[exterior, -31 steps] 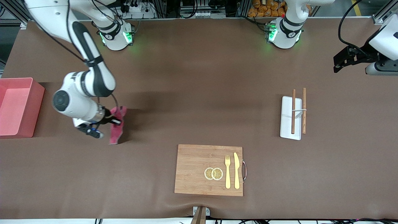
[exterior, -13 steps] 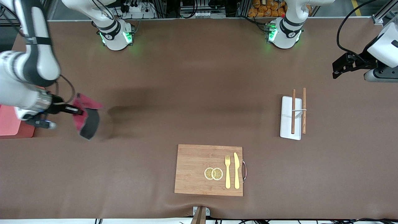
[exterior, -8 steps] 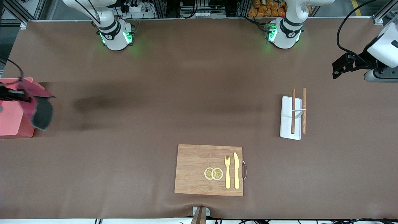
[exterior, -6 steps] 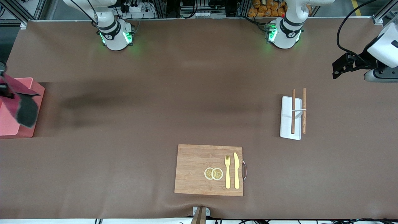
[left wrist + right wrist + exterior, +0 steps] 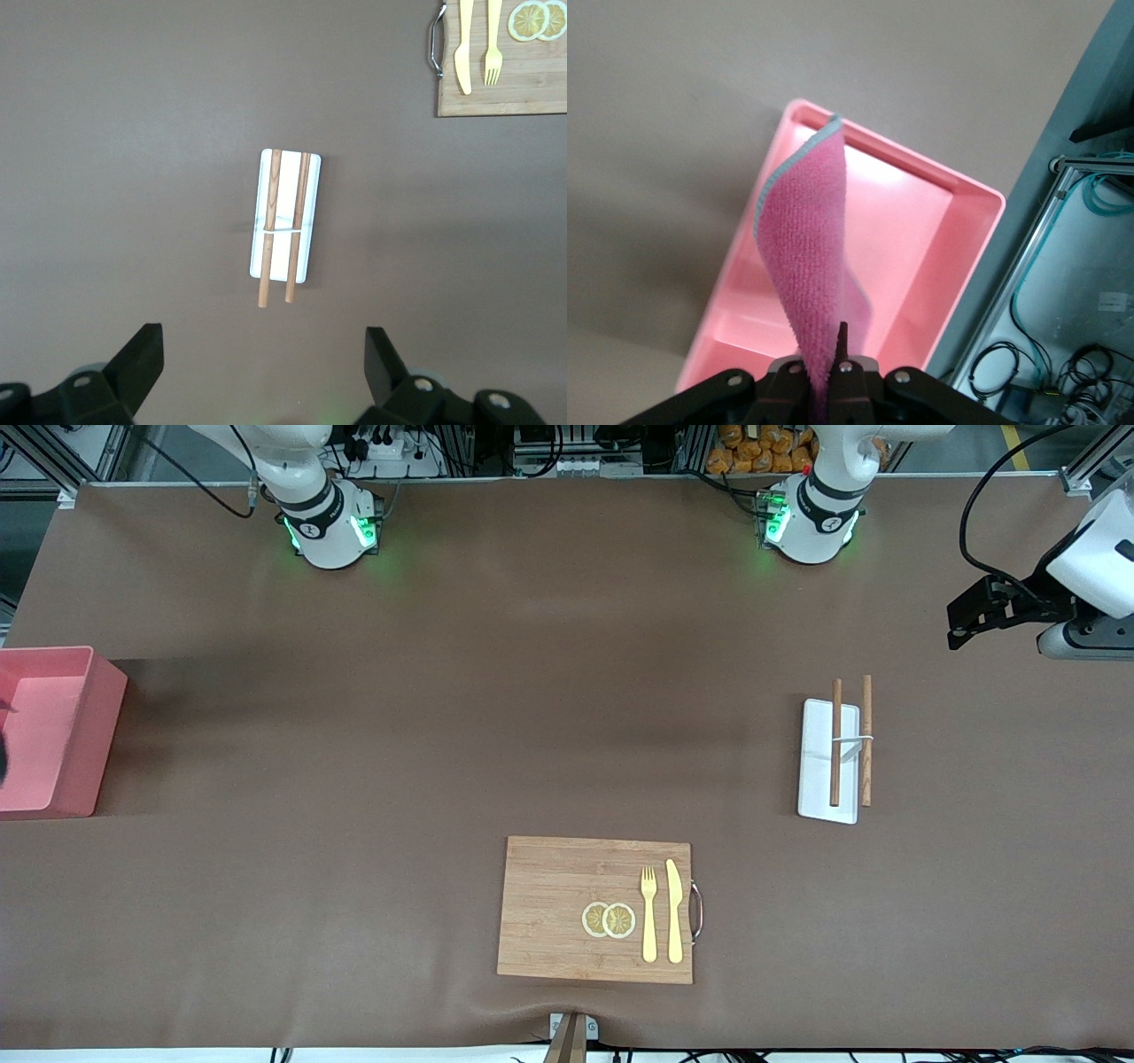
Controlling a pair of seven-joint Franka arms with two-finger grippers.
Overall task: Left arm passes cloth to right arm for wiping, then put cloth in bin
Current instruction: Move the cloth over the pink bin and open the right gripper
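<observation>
The salmon-pink bin [image 5: 53, 731] stands at the right arm's end of the table. In the right wrist view my right gripper [image 5: 833, 363] is shut on the raspberry-red cloth [image 5: 806, 257], which hangs over the open bin [image 5: 939, 230]. This gripper and the cloth are out of the front view, past its edge by the bin. My left gripper [image 5: 959, 622] waits open and empty in the air at the left arm's end of the table. In the left wrist view its open jaws [image 5: 261, 372] hang above bare table beside the white tray.
A white tray with two brown chopsticks [image 5: 828, 762] lies toward the left arm's end and shows in the left wrist view [image 5: 285, 257]. A wooden board [image 5: 549, 908] with fork, knife and lemon slices lies near the front camera.
My right arm has carried the cloth toward its end of the table, out of the front view, and now holds it over the bin. The left arm has barely moved.
</observation>
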